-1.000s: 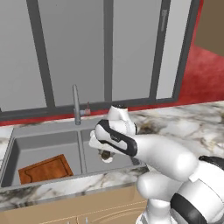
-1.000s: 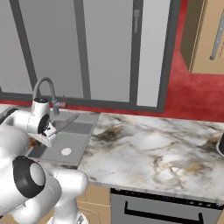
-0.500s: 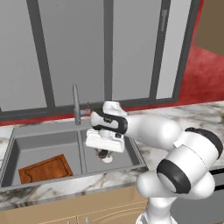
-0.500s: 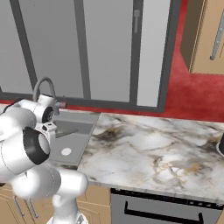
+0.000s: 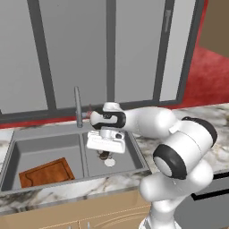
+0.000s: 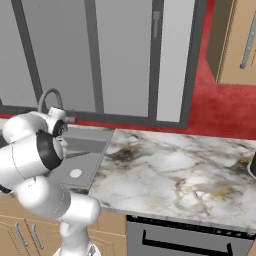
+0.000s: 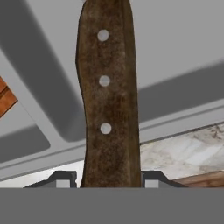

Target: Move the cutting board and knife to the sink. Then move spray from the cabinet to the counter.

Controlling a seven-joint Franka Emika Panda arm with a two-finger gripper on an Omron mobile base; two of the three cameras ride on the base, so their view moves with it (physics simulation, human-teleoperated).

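A white robot arm reaches over a grey steel double sink [image 5: 44, 138] set in a marble counter [image 6: 175, 170]. Its gripper [image 5: 104, 152] hangs just above the right basin, near the round drain, with its jaws closed on the brown riveted wooden handle of a knife [image 7: 107, 100]; the handle runs up the middle of the hand view, the blade hidden. The reddish-brown cutting board [image 5: 46, 172] already lies flat in the left basin, toward its front edge. To finish well, the arm should probably lower the knife until it nearly rests on the basin floor, clear of the faucet [image 5: 78, 105] and the divider, then open gently. Dropping it from height risks a bounce. The spray step remains.
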